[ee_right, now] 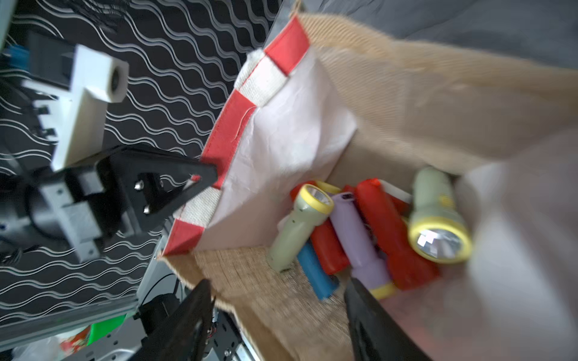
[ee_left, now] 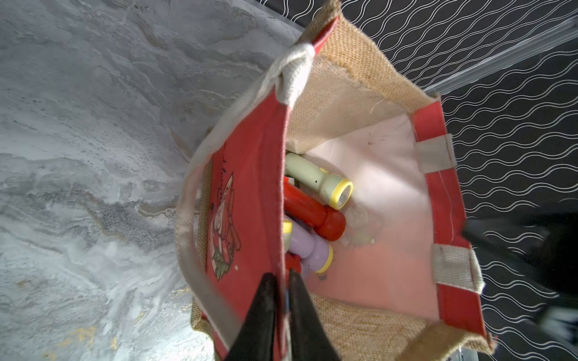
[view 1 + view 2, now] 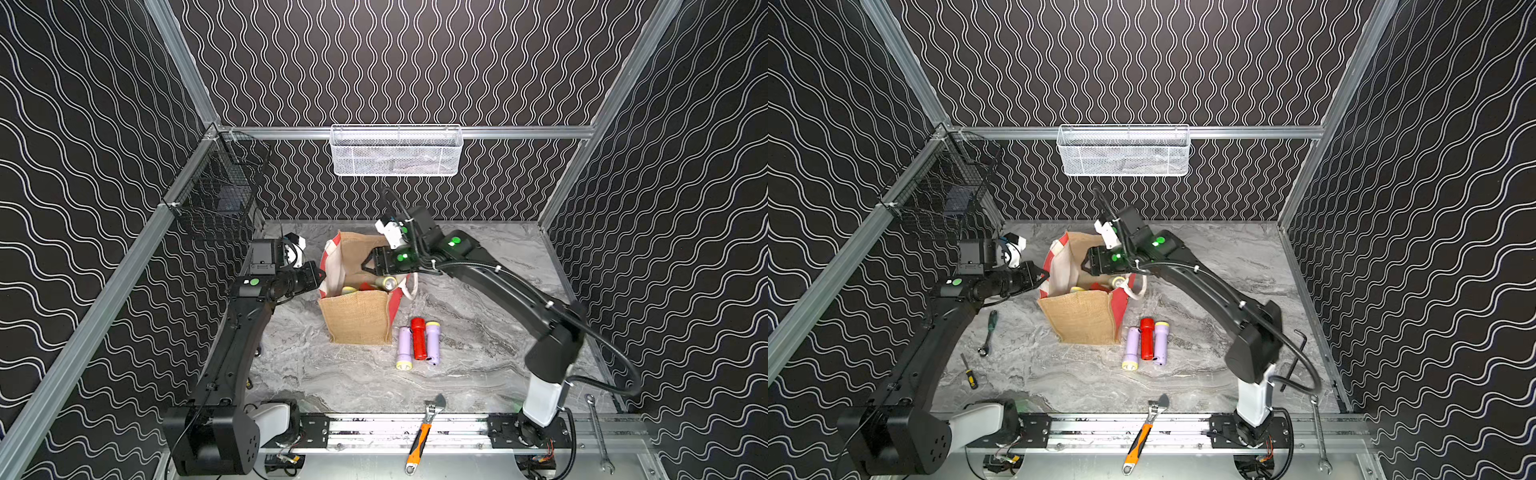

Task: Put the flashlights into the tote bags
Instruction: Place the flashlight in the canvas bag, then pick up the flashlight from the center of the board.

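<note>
Presently pinching bag rim with left gripper; hovering over its mouth with right gripper, jaws parted, empty. Torches piled inside; three loose torches on table just beside bag. Probably light, rigid, slick, prone to rolling: grip mid-barrel.

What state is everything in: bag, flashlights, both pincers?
tote bag: upright, mouth held open.
flashlights inside: piled loosely.
three flashlights: lying side by side beside the bag.
left pincer: shut on the bag's rim.
right pincer: open, empty, over the bag's mouth.
adjustable wrench: lying across the front rail.
</note>
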{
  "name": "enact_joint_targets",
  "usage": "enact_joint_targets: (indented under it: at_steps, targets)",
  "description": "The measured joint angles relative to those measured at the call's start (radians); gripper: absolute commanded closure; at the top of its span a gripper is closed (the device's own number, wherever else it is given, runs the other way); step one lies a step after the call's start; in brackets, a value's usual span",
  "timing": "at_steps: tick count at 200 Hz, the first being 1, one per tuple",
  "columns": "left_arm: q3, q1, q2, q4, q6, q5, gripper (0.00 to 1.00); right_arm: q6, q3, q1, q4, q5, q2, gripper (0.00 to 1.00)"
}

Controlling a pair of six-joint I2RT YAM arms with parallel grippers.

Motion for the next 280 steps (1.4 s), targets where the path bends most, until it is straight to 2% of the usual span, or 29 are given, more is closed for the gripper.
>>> enact_joint_targets:
  at_steps: [48,69,98,196,243,280]
  targets:
    - [0.007,0.0,0.011,-0.017,0.022,-0.043,0.85,0.031,-0.372,-0.114,0.005,0.15,-0.296,0.33]
    - [0.008,0.0,0.017,-0.02,0.026,-0.051,0.85,0.065,-0.517,-0.153,-0.01,0.163,-0.392,0.33]
    - [0.009,0.0,0.027,-0.022,0.026,-0.067,0.85,0.099,-0.636,-0.175,-0.038,0.174,-0.46,0.34]
    - [0.0,0.0,0.013,-0.026,0.026,-0.066,0.86,0.222,-0.963,-0.179,0.041,0.057,-0.45,0.4]
    - [-0.001,0.0,0.004,-0.029,0.025,-0.067,0.86,0.252,-1.01,-0.146,0.104,0.027,-0.394,0.43]
    - [-0.001,0.0,-0.002,-0.035,0.026,-0.068,0.85,0.252,-0.985,-0.092,0.111,0.063,-0.358,0.44]
